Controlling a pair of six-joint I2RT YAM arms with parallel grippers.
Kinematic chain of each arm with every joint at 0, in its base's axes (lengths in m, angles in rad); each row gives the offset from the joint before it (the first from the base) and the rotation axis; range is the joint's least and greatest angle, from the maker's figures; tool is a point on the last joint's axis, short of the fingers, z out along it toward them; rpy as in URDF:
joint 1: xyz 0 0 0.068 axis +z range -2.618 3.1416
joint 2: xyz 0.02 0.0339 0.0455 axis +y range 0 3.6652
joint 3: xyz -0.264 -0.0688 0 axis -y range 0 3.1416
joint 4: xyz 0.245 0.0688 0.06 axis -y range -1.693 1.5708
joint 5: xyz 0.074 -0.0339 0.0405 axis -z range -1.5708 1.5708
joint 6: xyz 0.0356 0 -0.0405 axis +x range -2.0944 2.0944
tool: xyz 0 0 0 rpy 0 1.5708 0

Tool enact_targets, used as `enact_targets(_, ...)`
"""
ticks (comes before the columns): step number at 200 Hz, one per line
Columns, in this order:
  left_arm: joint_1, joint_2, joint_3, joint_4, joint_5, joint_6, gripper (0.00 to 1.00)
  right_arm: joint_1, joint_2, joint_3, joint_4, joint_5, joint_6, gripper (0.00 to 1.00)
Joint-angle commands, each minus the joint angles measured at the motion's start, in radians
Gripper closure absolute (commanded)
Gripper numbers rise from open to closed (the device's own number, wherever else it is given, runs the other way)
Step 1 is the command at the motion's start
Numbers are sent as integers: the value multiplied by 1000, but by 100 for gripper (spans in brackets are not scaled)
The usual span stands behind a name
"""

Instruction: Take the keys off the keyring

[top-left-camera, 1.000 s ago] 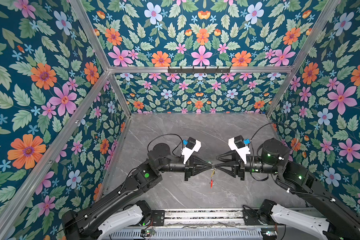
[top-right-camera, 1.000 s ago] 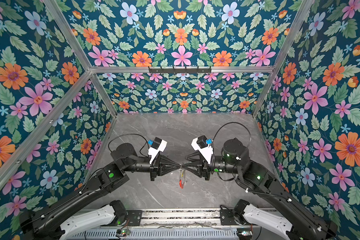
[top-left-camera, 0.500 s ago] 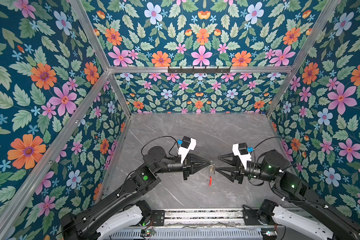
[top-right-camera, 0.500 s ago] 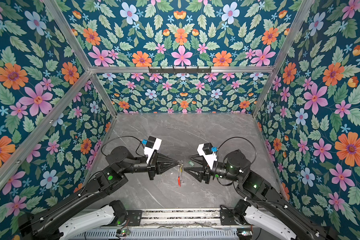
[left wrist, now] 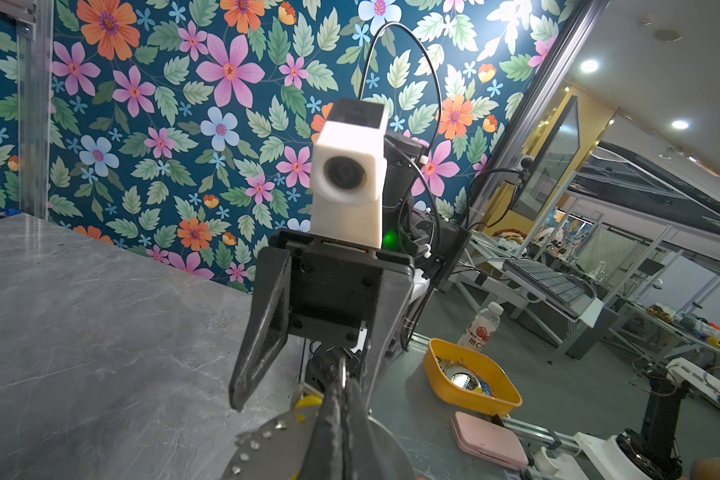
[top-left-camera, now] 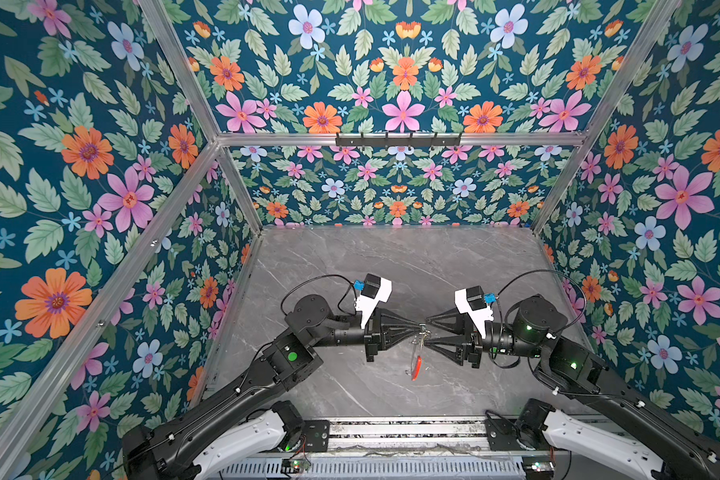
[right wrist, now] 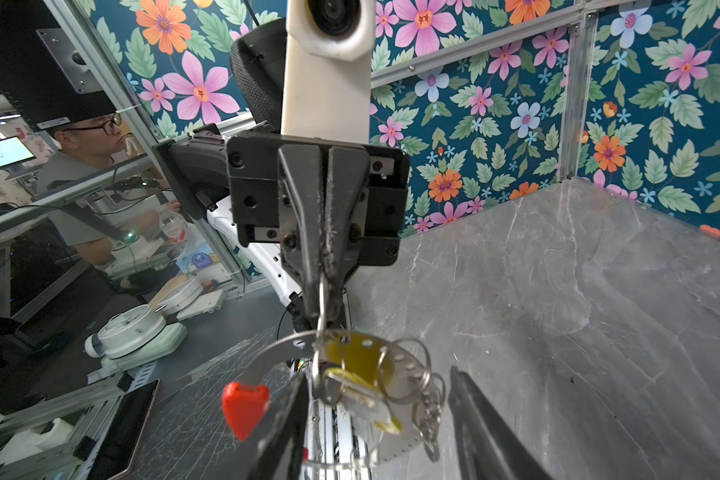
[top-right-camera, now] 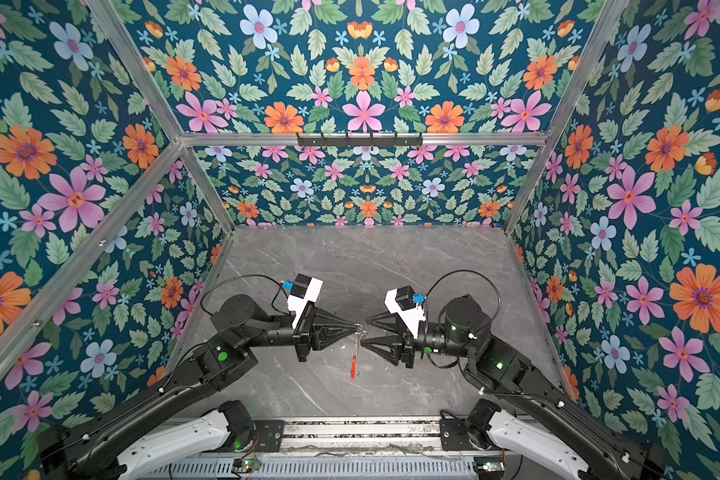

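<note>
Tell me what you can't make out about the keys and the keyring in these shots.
- Right wrist view: of the keys only a yellow tag shows clearly; blades hard to make out beside the loops.
- Same view: the thin wire in the shut left gripper is edge-on, loop or keyring unclear.
- Both top views: keys too small to pick out on the keyring.
</note>
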Motion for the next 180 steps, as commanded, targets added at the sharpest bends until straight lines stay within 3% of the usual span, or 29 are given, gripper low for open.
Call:
enact_targets(1,0,-7,-1,48,-12,-5,100,1,8,6,29,-41,18,51)
enact_targets(78,0,-19,-5,37,-50,3,100,1,16,10,24,-64,23,80)
enact_targets(139,0,-24,-7,38,-46,7,100,1,23,16,13,-73,24,93)
enact_targets(155,0,-22,-4,38,-35,8,100,2,26,29,-9,-71,15,88)
enact_targets(169,0,-21,0,25,-31,14,100,2,13,42,-41,-46,1,68)
enact_targets(180,0,-24,1,12,-35,19,100,2,0,41,-50,-30,-2,61)
